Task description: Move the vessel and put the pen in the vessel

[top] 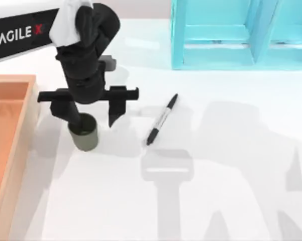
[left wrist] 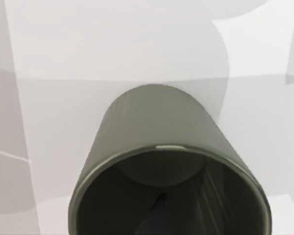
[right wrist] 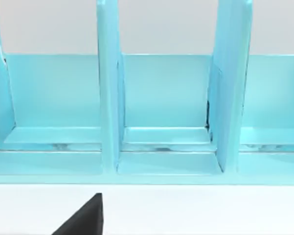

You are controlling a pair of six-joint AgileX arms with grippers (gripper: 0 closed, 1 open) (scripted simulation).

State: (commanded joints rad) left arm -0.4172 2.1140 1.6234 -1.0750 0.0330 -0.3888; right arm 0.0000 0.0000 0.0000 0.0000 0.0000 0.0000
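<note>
- Olive-green vessel (top: 85, 135) stands upright on the white counter (top: 216, 201), at the top view's left, just beside the wooden tray (top: 10, 145) that runs along the left edge.
- Left gripper (top: 93, 120) hangs directly over the vessel with its fingers spread wide: one finger (top: 73, 120) dips at the vessel's rim, the other finger (top: 115, 108) is outside it on the pen's side, clear of the wall. It grips nothing.
- From the left wrist view, the vessel (left wrist: 166, 161) is seen close up, its dark mouth open toward the camera, with a dark finger tip (left wrist: 154, 220) showing inside the rim.
- Black pen (top: 162, 119) with its pale label band lies flat on the counter to the right of the vessel, well apart from it, slanting toward the turquoise shelf (top: 241, 35) at the back.
- Right wrist view faces the shelf's (right wrist: 161, 112) open compartments; a black finger tip (right wrist: 85, 218) of the right gripper juts in at the edge, and I cannot tell whether those fingers are open or closed.
</note>
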